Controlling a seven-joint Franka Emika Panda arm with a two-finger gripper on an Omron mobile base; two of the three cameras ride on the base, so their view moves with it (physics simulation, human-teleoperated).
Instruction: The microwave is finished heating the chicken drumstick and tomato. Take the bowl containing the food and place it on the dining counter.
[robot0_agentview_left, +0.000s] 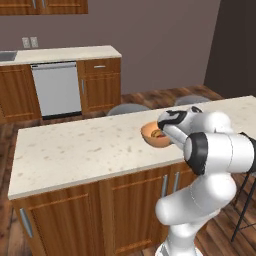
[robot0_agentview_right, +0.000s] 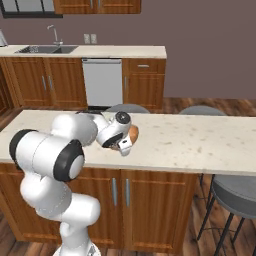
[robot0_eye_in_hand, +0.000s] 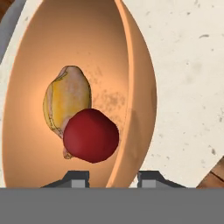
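The orange-tan bowl (robot0_eye_in_hand: 140, 87) fills the hand view, and its rim runs between my two fingertips. My gripper (robot0_eye_in_hand: 113, 178) is shut on that rim. Inside lie the yellowish chicken drumstick (robot0_eye_in_hand: 68, 98) and the glossy red tomato (robot0_eye_in_hand: 91, 135), touching each other. From the base, the bowl (robot0_agentview_left: 152, 137) (robot0_agentview_right: 134, 132) is at the middle of the dining counter (robot0_agentview_left: 75, 150) (robot0_agentview_right: 200, 140), low over its speckled top or on it; I cannot tell which. The microwave is out of view.
Grey stools (robot0_agentview_left: 127, 108) (robot0_agentview_right: 235, 192) stand around the dining counter. Behind it, along the wall, is a beige counter with a steel dishwasher (robot0_agentview_left: 56, 89) (robot0_agentview_right: 102, 81) and a sink (robot0_agentview_right: 42, 49). Wooden cabinets (robot0_agentview_right: 120, 200) carry the counter top.
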